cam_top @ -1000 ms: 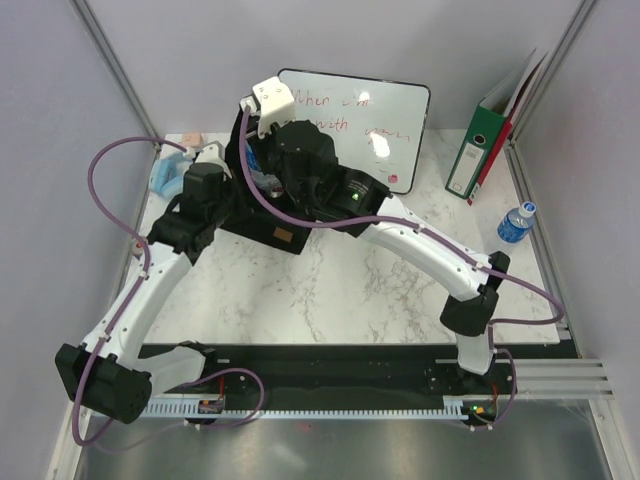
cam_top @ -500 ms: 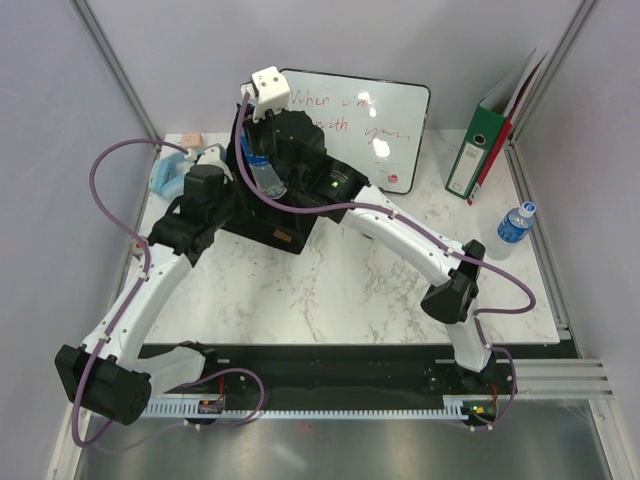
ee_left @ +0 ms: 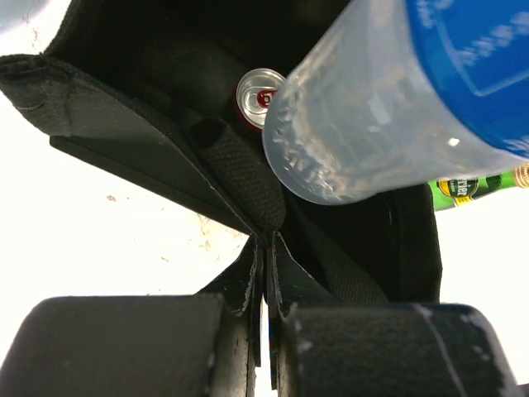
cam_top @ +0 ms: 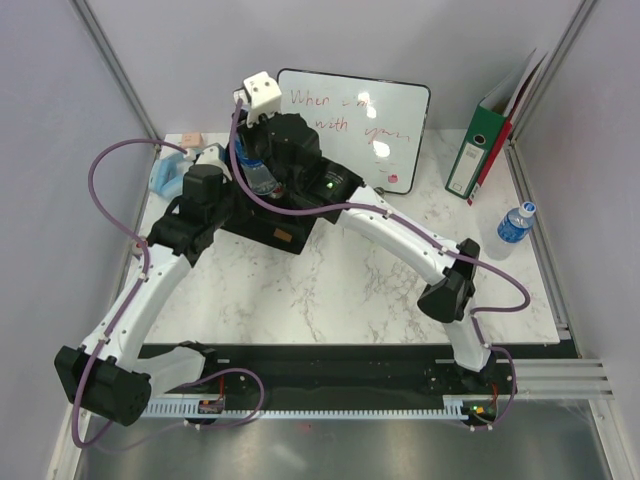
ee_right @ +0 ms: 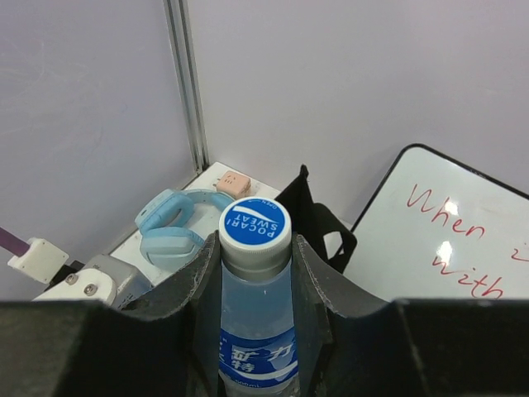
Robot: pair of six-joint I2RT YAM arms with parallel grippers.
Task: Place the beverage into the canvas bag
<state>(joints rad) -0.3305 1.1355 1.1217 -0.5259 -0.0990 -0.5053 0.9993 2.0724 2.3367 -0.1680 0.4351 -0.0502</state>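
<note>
The beverage (ee_right: 254,225) is a clear bottle with a blue cap and blue label. My right gripper (ee_right: 254,256) is shut on its neck. In the top view the beverage (cam_top: 262,178) hangs over the open mouth of the black canvas bag (cam_top: 292,236). From the left wrist view its rounded bottom (ee_left: 355,124) is just above the canvas bag's opening (ee_left: 124,124). My left gripper (ee_left: 266,248) is shut on the canvas bag's near rim beside a handle loop. A red can (ee_left: 258,95) lies inside the bag.
A whiteboard (cam_top: 355,125) leans at the back behind the bag. Blue headphones (cam_top: 165,175) and a pink cube (cam_top: 190,140) lie at the back left. A green binder (cam_top: 480,150) and another water bottle (cam_top: 515,222) stand at the right. A green bottle (ee_left: 471,184) shows beyond the bag.
My right arm has carried the beverage left and back, so it now hangs over the bag's mouth. The left arm has stayed on the bag's rim.
</note>
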